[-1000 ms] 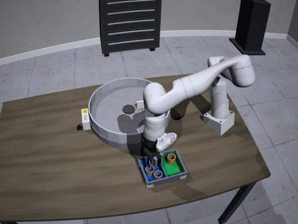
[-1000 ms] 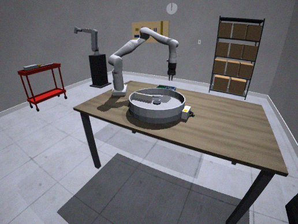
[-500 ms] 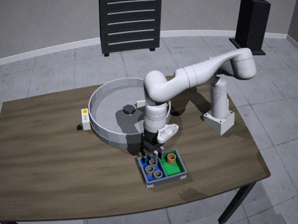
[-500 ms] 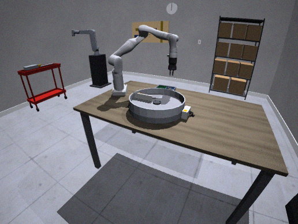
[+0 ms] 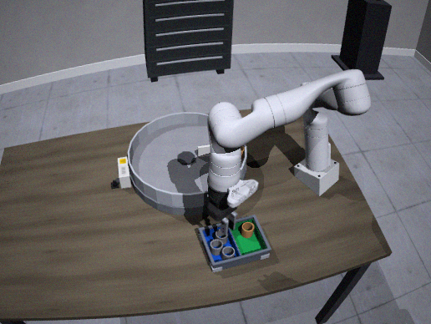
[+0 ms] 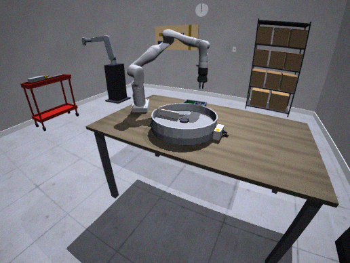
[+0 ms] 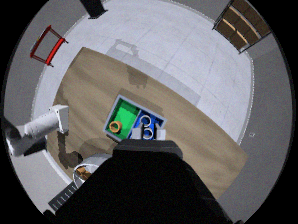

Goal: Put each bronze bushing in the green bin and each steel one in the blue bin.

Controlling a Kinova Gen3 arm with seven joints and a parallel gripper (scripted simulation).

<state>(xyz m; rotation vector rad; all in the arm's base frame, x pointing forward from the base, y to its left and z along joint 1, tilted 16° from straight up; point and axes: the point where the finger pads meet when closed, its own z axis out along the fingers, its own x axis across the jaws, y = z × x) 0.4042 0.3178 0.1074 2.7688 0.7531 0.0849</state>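
My gripper (image 5: 227, 220) hangs well above the two-part bin, over its blue half (image 5: 217, 246); in the exterior view it (image 6: 201, 83) is high over the table's far edge. Its fingers stand apart with nothing between them. Three steel bushings (image 5: 221, 245) stand in the blue bin. One bronze bushing (image 5: 247, 229) stands in the green bin (image 5: 250, 240). The wrist view shows both bins (image 7: 135, 123) below. A sliver of another bronze bushing (image 5: 242, 149) shows on the turntable (image 5: 180, 160), mostly hidden behind my arm.
The turntable has a raised grey rim, a dark hub (image 5: 186, 157) and a white bar (image 6: 167, 114) across it. A white-and-yellow box (image 5: 123, 171) sits at its left rim. My arm's base (image 5: 316, 175) stands at the table's right.
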